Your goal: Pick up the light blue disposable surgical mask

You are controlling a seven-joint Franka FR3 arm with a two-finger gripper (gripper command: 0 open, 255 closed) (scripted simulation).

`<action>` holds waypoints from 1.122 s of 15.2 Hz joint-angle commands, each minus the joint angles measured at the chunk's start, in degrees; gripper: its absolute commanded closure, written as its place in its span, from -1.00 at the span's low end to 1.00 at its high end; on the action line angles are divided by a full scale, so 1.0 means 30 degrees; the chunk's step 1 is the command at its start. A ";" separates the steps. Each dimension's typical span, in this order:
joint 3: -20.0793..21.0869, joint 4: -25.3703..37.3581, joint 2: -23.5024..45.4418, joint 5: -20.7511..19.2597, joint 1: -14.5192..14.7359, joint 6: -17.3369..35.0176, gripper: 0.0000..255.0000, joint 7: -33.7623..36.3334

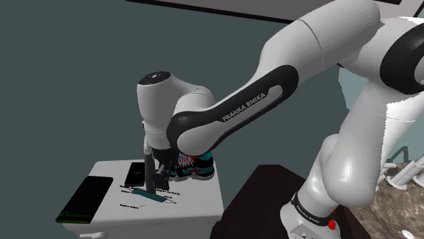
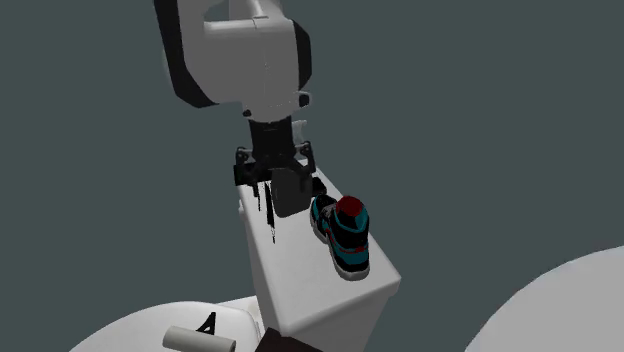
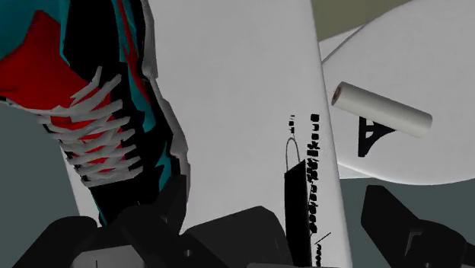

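Shoulder view: the mask (image 1: 153, 196) lies flat on the white bench (image 1: 197, 207), near the middle of the top. It shows as a thin teal strip with small dark marks around it. The end effector (image 1: 154, 182) hangs straight down just above it, on the white arm (image 1: 224, 115). In the wrist view the mask is a narrow dark strip with a dotted edge. It sits between the two black fingers (image 3: 396, 224), which stand wide apart and hold nothing. Just beyond the end effector stands a teal, red and black sneaker (image 1: 193, 167) with white laces. A flat black slab (image 1: 88, 197) lies toward the shoulder view's left end of the bench. In the wrist view, a white roll (image 3: 384, 110) rests on a round white surface (image 3: 426, 164) beside the bench.
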 commanded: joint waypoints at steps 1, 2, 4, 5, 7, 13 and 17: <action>0.0223 0.0894 0.1379 -0.1058 0.0358 0.0315 -1.00 0.0676; 0.0275 0.1404 0.2148 -0.1635 0.0595 0.0457 -1.00 0.1040; 0.0269 0.2165 0.3232 -0.2444 0.1006 0.0608 -1.00 0.1530; 0.0226 0.2088 0.3397 -0.2560 0.1040 0.0825 -1.00 0.1617; 0.0145 0.1948 0.3738 -0.2804 0.1103 0.1254 -1.00 0.1799; -0.0067 0.1691 0.4561 -0.3404 0.1260 0.2210 -1.00 0.2242; -0.0053 0.1786 0.4614 -0.3413 0.1306 0.2155 1.00 0.2295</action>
